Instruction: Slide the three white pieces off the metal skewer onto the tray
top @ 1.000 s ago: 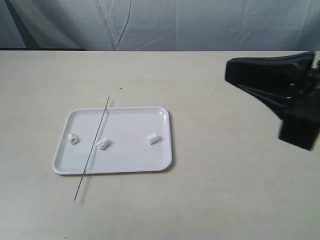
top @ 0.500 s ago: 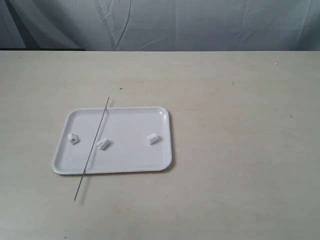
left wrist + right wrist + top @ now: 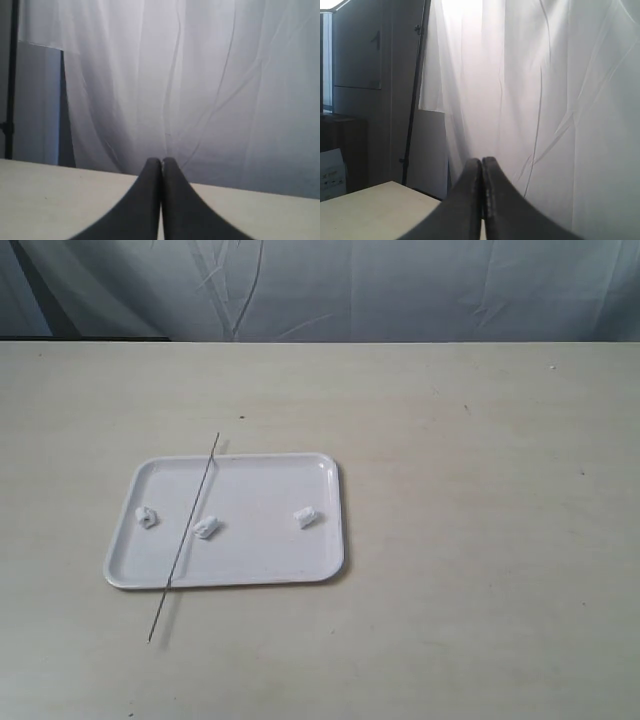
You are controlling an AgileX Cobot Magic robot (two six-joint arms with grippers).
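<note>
The white tray (image 3: 320, 540) lies on the table left of centre. Three white pieces rest loose on it: one near the left rim (image 3: 146, 517), one in the middle (image 3: 206, 528), one toward the right (image 3: 306, 517). The thin metal skewer (image 3: 190, 530) lies bare and slanted across the tray's left part, both ends sticking out past the rims. Neither arm shows in the exterior view. My left gripper (image 3: 161, 161) is shut on nothing and faces the white curtain. My right gripper (image 3: 481, 161) is also shut and empty, held up away from the table.
The beige table (image 3: 480, 540) stretches to the right of the tray. A white curtain (image 3: 400, 290) hangs behind the far edge. A dark pole (image 3: 415, 85) and a cardboard box (image 3: 330, 172) stand off to the side in the right wrist view.
One second ago the right arm's dark gripper stood at the right edge of the exterior view; it has since left that view. Tray, pieces and skewer have not moved.
</note>
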